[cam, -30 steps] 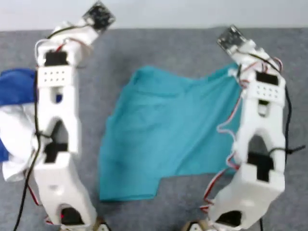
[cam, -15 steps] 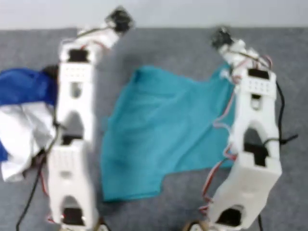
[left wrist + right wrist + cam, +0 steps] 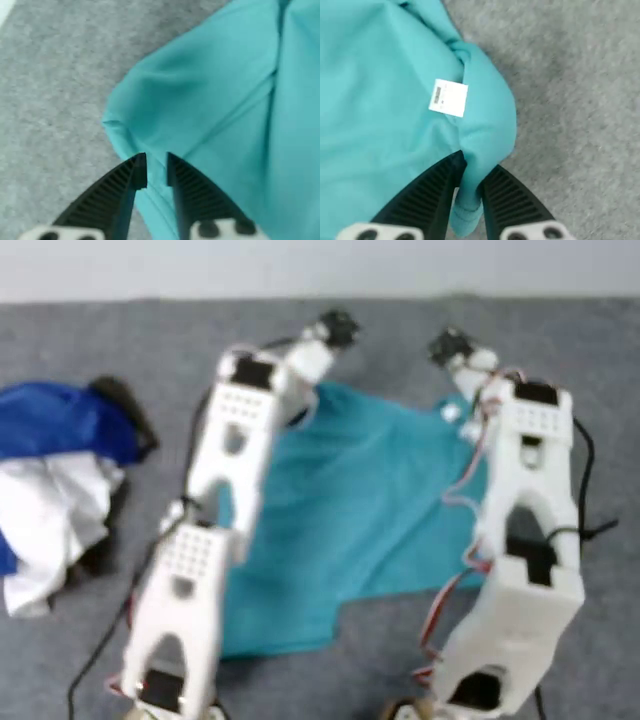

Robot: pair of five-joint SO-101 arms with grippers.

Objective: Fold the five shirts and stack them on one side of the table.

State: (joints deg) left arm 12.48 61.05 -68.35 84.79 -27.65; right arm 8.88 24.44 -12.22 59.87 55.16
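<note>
Swung over teal shirt: left tool, barely open; right tool pinches its edge.

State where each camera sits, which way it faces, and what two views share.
High view: above, looking down on the table, left arm, right arm and teal shirt.
Left wrist view: on the left arm, facing the shirt's edge past the left hand.
Right wrist view: on the right arm, facing the label past the right hand.
Shared: the shirt.
</note>
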